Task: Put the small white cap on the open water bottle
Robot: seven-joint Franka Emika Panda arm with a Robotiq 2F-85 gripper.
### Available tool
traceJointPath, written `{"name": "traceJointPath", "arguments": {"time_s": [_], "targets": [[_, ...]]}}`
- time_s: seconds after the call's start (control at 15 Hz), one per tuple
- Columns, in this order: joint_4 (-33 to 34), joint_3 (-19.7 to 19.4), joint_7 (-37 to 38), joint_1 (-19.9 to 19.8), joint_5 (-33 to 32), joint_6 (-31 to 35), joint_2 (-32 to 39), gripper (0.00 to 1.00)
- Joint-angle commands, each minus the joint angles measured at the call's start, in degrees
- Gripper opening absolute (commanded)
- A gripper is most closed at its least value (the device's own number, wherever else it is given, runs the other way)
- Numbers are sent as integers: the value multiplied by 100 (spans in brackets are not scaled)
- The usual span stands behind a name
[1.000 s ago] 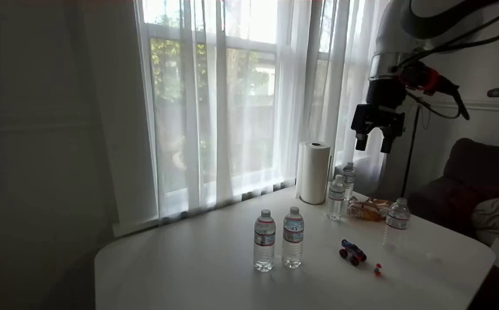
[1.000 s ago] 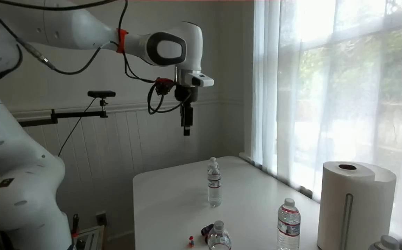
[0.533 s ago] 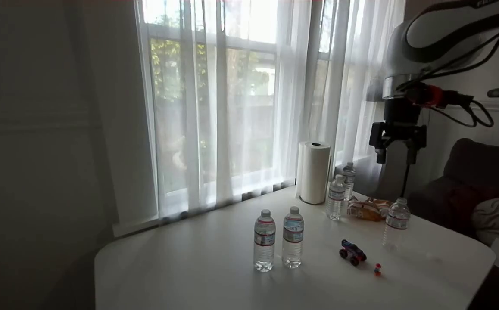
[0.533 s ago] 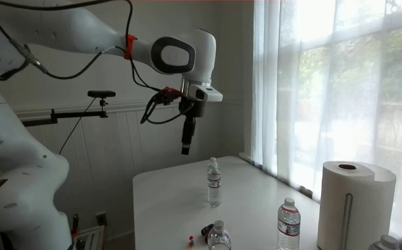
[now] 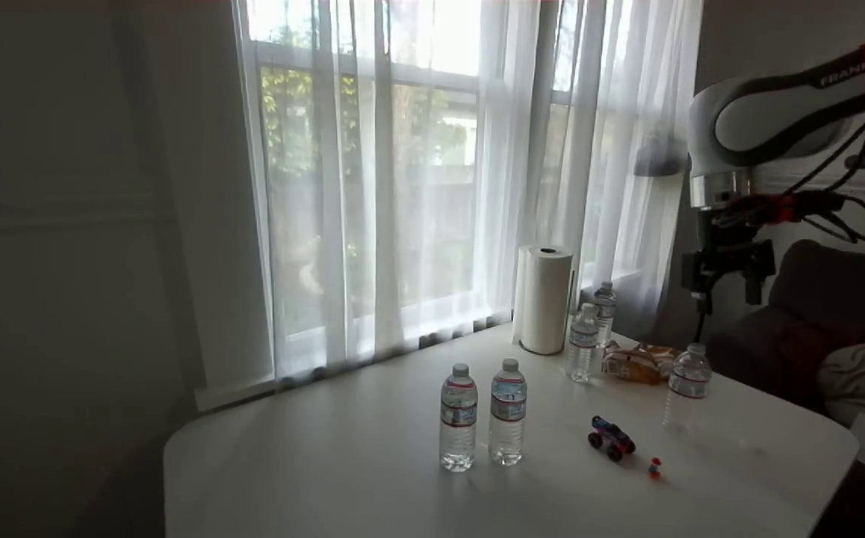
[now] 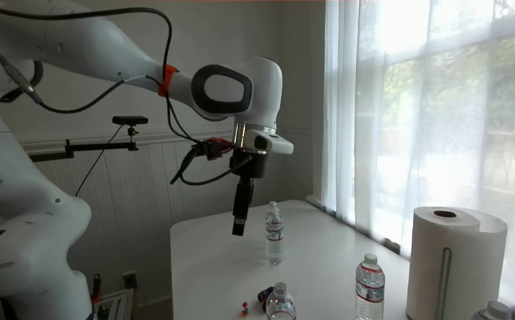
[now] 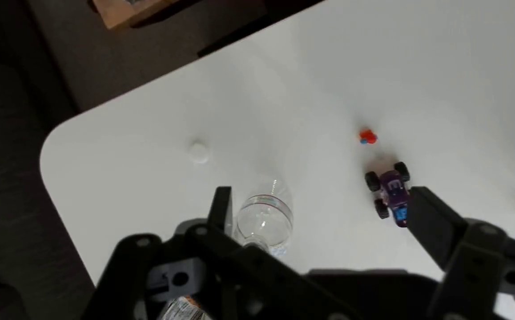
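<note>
The small white cap (image 7: 199, 152) lies on the white table in the wrist view, left of the clear bottle. It is too faint to make out in the exterior views. The open water bottle (image 7: 264, 218) stands upright, its bare clear neck partly behind the left finger's linkage; it also shows in both exterior views (image 5: 688, 388) (image 6: 280, 306). My gripper (image 7: 322, 193) is open and empty, its fingers wide apart. It hangs tilted above the table in both exterior views (image 5: 729, 300) (image 6: 238, 227), higher than the bottle tops and apart from everything.
A purple toy truck (image 7: 393, 191) and a small red figure (image 7: 368, 136) stand near the open bottle. Capped bottles (image 5: 508, 411) (image 5: 459, 418) (image 5: 582, 344) stand farther off. A paper towel roll (image 5: 544, 299) and a snack bag (image 5: 638, 364) are by the window.
My gripper has come down steadily and tilted. It has moved to the right in an exterior view. The bottles, truck and figure have not moved.
</note>
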Motion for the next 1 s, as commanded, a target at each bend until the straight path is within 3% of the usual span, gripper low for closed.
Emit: {"name": "traceJointPath", "arguments": {"time_s": [0.0,0.27,0.33,0.93], "targets": [[-622,-99,-573,13,-479,640,-351,100],[-1130,-388,-1468,56,-329,1347,-583,100],[-720,-201,-1003,16,-399,997,-184,100],[-928,-425,-1579,-3,-431,1288,-200,100]]}}
